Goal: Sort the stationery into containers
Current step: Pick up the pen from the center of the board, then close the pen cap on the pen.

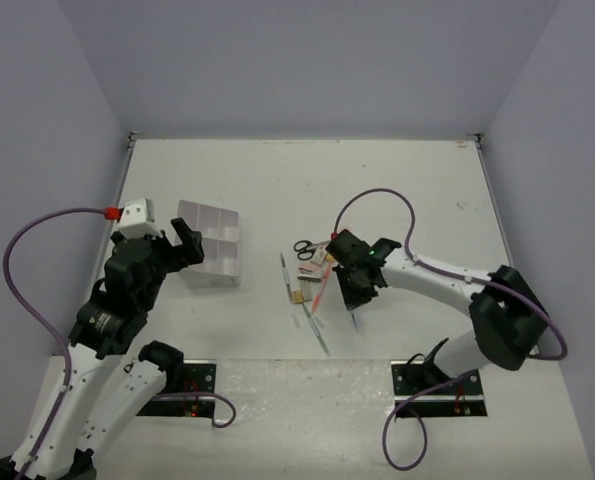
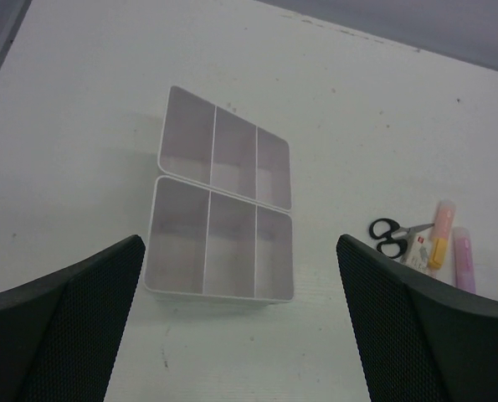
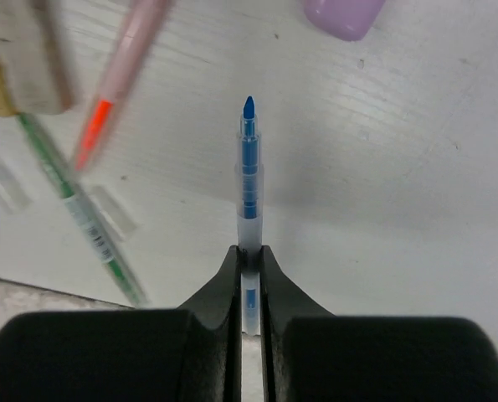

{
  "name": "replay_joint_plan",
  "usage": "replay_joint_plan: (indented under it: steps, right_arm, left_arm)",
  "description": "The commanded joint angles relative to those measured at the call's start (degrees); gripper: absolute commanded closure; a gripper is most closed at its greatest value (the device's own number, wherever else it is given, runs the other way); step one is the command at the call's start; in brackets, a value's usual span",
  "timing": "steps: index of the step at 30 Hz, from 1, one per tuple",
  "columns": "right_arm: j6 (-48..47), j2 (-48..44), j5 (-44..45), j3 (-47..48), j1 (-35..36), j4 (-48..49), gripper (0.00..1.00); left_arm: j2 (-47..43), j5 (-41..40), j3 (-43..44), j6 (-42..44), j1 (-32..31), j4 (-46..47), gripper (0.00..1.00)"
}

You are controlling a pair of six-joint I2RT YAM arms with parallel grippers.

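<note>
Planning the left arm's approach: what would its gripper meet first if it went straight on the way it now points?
Probably the clear organiser box, which lies straight ahead of the open left gripper. Nothing shows in between, though depth is unclear from the wrist view.

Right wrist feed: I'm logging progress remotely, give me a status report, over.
Right gripper shut on blue pen. Left gripper open, facing organiser box, compartments all empty. Green pen and pink marker lie close beside the held pen.
</note>
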Motion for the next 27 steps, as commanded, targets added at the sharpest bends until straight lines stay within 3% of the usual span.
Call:
replay_joint_plan:
  steps: [1,4,7,9,11,16,19,23,27]
  right_arm:
    - [2.55,-19.22,1.24,-2.01,0.65,-1.05,1.0]
    - [2.7,-27.56,0.91,-3.43,0.57,-0.55,1.0]
    - [3.73,-34.11,3.79,-4.52,0.25,-1.0,1.0]
    - [4.42,-36.64,6.1,-4.82,0.11,-2.07,1.0]
    - [5.52,-38.28,8.61,-5.01,0.02,-3.74,1.0]
    - [7.63,-43.66,11.77,-5.49,0.11,-5.47,1.0]
    - [7.75,-45.57,12.72,-5.77,0.11,-5.39,1.0]
    - [6.88,-45.35,11.02,-6.22,0.11,-4.53,1.0]
    - [6.76,-45.32,10.84,-6.42,0.11,-4.22,1.0]
  left_arm:
    - [9.79,9.16,4.3,-3.77,-0.79,-0.55,0.0]
    - [15.95,5.4,3.81,-10.16,-10.5,0.13,0.0]
    - [24.88,-10.95,6.17,-20.07,-31.73,-1.92,0.0]
    - [32.55,-16.34,10.1,-25.88,-39.24,-5.8,0.0]
    - [39.25,-16.58,12.78,-30.04,-40.92,-6.98,0.0]
    - [46.02,-16.52,12.33,-38.77,-44.16,-5.01,0.03]
    - [51.63,-14.72,11.74,-42.35,-44.84,-4.24,0.12]
    - [56.6,-12.71,12.15,-44.18,-45.29,-4.3,0.43]
    - [60.35,-10.83,12.64,-44.83,-45.83,-3.96,0.49]
